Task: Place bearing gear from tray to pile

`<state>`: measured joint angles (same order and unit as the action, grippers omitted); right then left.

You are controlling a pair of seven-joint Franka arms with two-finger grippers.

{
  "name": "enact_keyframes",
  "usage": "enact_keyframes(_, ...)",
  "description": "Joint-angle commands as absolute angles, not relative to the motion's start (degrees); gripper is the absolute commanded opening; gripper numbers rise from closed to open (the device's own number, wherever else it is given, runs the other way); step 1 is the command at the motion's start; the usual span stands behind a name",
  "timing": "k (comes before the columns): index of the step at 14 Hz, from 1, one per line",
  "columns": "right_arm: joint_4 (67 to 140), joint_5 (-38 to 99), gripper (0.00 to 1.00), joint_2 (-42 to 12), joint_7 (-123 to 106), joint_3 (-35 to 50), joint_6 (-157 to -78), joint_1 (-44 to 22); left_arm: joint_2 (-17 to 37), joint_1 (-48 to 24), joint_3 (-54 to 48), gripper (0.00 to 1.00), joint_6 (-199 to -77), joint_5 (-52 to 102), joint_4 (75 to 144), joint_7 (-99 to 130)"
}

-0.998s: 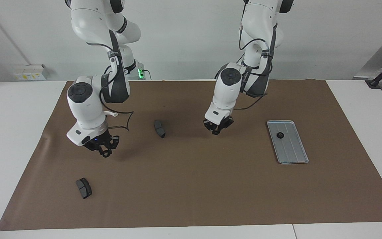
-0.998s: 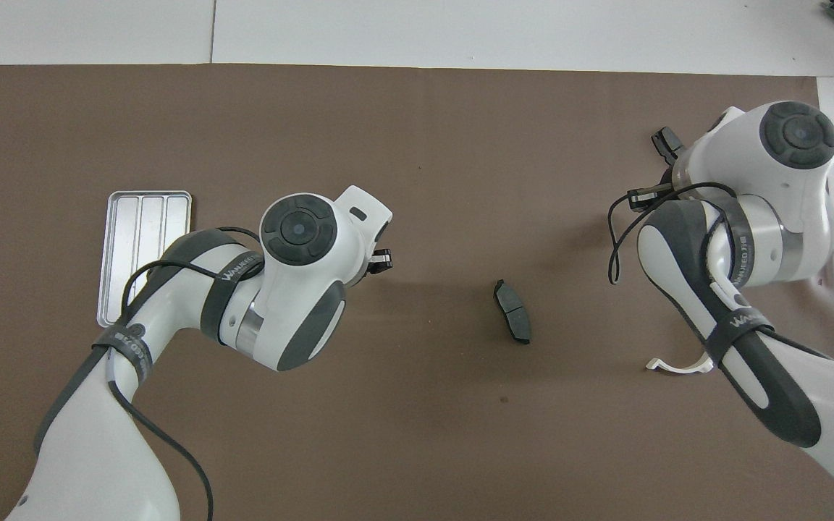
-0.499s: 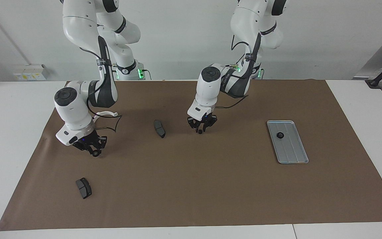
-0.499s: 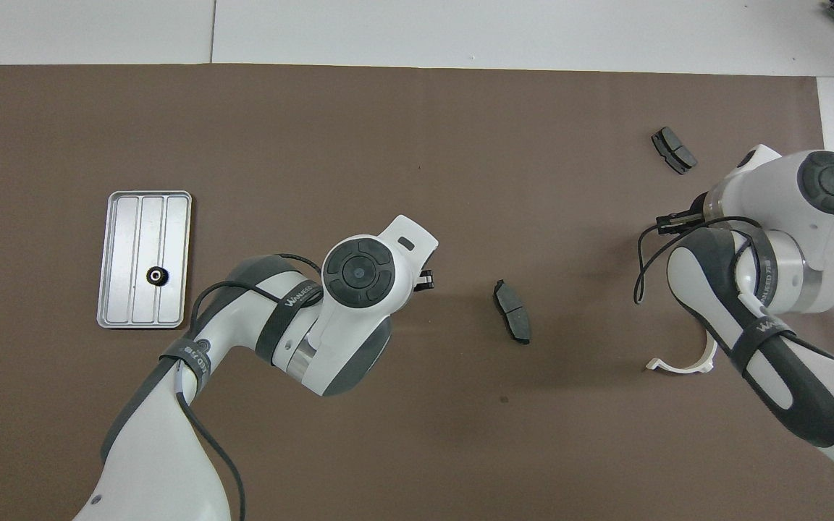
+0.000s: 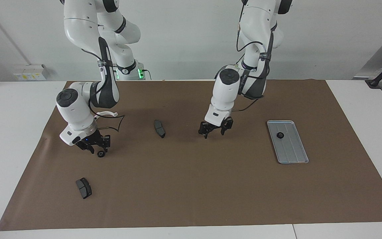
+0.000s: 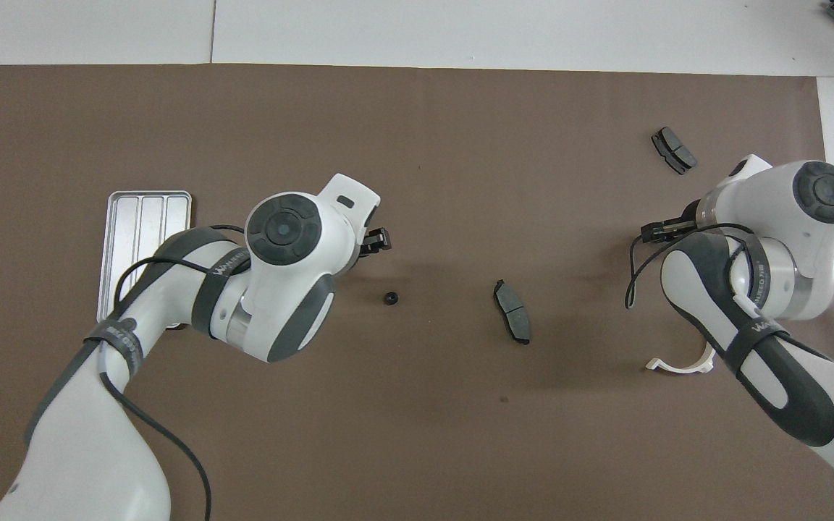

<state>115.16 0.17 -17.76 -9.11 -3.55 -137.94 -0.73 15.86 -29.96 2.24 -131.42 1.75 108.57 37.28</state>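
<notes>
The silver tray (image 5: 292, 151) lies toward the left arm's end of the mat, with one small black bearing gear (image 5: 280, 135) on it. In the overhead view the left arm covers part of the tray (image 6: 138, 217). My left gripper (image 5: 214, 132) hangs open just above the mat, and another bearing gear (image 6: 389, 297) lies loose on the mat below it, beside a dark brake pad (image 6: 512, 311). My right gripper (image 5: 98, 148) is low over the mat at its own end, fingers apart, with a ring-shaped gear (image 5: 101, 154) at its tips.
The pile is scattered: the brake pad (image 5: 159, 128) at mid-mat, a second one (image 5: 84, 188) farther from the robots at the right arm's end, and a white half-ring bracket (image 5: 106, 114) near the right arm. A brown mat (image 5: 191, 186) covers the table.
The left gripper swung toward the mid-mat pad, opened and let its gear drop onto the mat, then drew back toward the tray. The right gripper lowered and its fingers spread.
</notes>
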Motion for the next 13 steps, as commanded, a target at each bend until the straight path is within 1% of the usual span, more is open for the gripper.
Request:
enact_keyframes(1,114.71,1.58,1.0,-15.83,-9.41,-2.99,-138.08,-2.18,11.26,-22.87,1.67,0.89,-125.35,1.23,109.6,27.99)
enact_keyframes(4,112.95,1.49,1.0,-13.36,-2.05,-2.99,-135.11,-6.49,9.23,-16.02,1.67,0.89,-121.13,1.23,110.3,14.21)
enact_keyframes(7,104.18,1.41,1.0,-14.15,6.21,-2.9,-124.49,-11.24,7.56,-9.69,1.67,0.85,-120.32,1.32,114.06,-0.84)
enact_keyframes(8,102.58,1.41,1.0,-14.24,8.85,-2.9,-122.8,-13.51,7.04,-8.1,1.67,0.83,-120.67,1.32,115.3,-3.75)
enact_keyframes(10,102.22,1.15,1.0,-14.41,16.75,-2.9,-123.31,-18.96,6.16,-5.81,1.67,0.83,-122.33,1.32,118.2,-8.94)
enact_keyframes(13,101.87,0.7,1.0,-15.46,24.4,-2.99,-124.1,-26.52,3.7,-3.96,1.67,0.81,-131.98,1.41,126.18,-10.99)
